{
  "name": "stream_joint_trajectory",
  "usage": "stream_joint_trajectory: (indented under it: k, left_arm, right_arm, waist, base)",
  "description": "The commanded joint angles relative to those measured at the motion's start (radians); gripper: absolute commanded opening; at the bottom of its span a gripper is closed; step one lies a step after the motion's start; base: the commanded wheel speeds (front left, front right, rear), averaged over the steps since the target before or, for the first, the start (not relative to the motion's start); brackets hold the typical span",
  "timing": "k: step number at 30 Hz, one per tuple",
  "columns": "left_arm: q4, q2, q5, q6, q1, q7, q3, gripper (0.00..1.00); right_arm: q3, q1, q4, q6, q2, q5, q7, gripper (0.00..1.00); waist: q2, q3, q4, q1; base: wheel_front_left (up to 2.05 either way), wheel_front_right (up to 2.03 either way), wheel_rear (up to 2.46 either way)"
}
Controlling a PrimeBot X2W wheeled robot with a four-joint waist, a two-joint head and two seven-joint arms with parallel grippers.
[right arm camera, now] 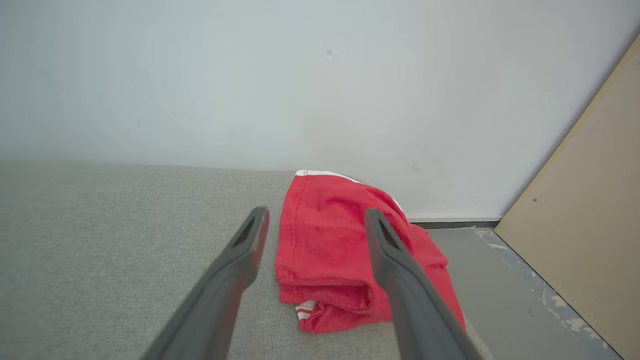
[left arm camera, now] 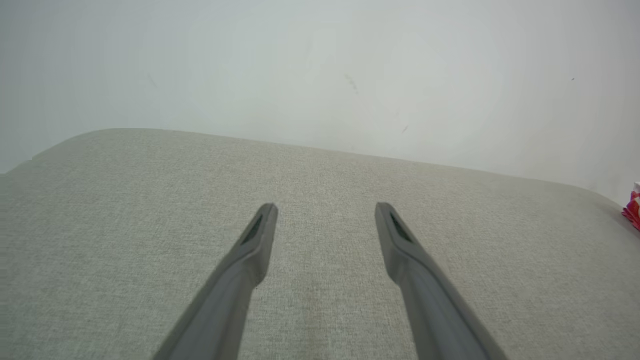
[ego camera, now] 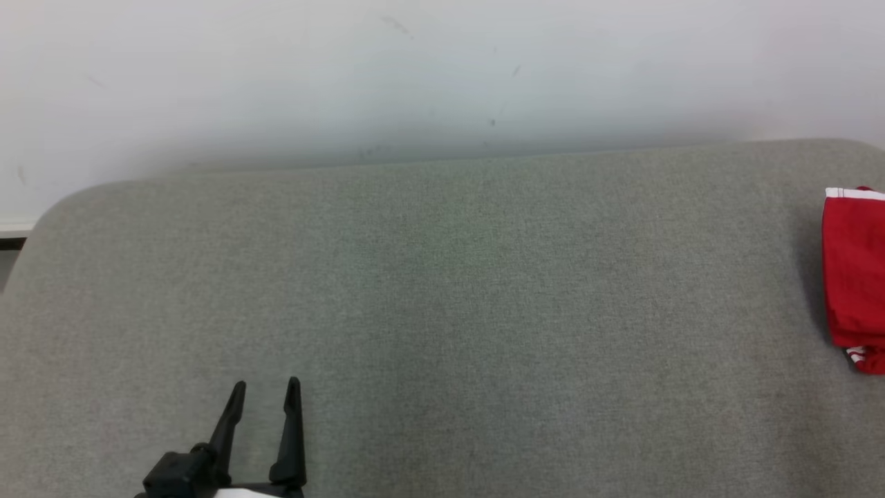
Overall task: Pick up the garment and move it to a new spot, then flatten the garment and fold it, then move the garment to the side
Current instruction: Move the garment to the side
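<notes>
Garment (ego camera: 854,277) lay folded at right edge of grey surface (ego camera: 442,311); task looked finished. Left gripper (ego camera: 266,382), right gripper (right arm camera: 316,210) both wide, empty.

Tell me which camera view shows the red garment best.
The right wrist view: the red garment lies folded, almost whole, at the end of the grey cushion. The head view cuts it off at its right edge; the left wrist view catches a red sliver.

- Worktop (ego camera: 442,290): grey woven fabric, rounded corners, spread beneath and ahead of the jaws.
- Wall (ego camera: 442,69): white, faint scuffs, beyond the jaws' tips.
- Tan board (right arm camera: 590,210): slanted edge, right of the right jaws.
- Floor (right arm camera: 500,280): grey, chipped paint, beside the board.
</notes>
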Motion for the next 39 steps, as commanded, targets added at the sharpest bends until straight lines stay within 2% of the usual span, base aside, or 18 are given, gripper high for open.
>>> stream_joint_trajectory:
  k: [1, 7, 16, 24, 39]
  left_arm:
    - [-0.001, 0.005, 0.009, 0.000, 0.011, 0.001, 0.006, 1.00]
    - [0.009, 0.005, 0.036, 0.010, 0.033, 0.001, 0.016, 1.00]
    - [0.031, 0.006, 0.074, 0.026, 0.057, 0.001, 0.039, 1.00]
    - [0.063, 0.011, 0.090, 0.043, 0.063, 0.001, 0.046, 1.00]
    - [0.095, 0.021, 0.073, 0.039, 0.050, 0.001, 0.057, 1.00]
  right_arm:
    - [0.008, 0.033, -0.009, 0.000, 0.012, -0.014, -0.027, 1.00]
    - [0.043, 0.138, -0.012, 0.000, 0.079, -0.074, -0.157, 1.00]
    - [0.090, 0.214, 0.079, 0.000, 0.147, -0.133, -0.307, 1.00]
    - [0.104, 0.220, 0.129, 0.000, 0.175, -0.168, -0.344, 1.00]
    - [0.157, 0.208, 0.152, 0.000, 0.202, -0.161, -0.354, 1.00]
  waist:
    - [0.0000, -0.015, 0.005, 0.0001]
    - [0.0000, -0.061, 0.009, 0.0001]
    - [0.0000, -0.107, 0.009, 0.0001]
    - [0.0000, -0.122, 0.022, 0.0001]
    - [0.0000, -0.126, 0.035, 0.0001]
  base:
    - [0.00, 0.00, 0.00]
    - [0.00, 0.00, 0.00]
    - [0.00, 0.00, 0.00]
    - [0.00, 0.00, 0.00]
    - [0.00, 0.00, 0.00]
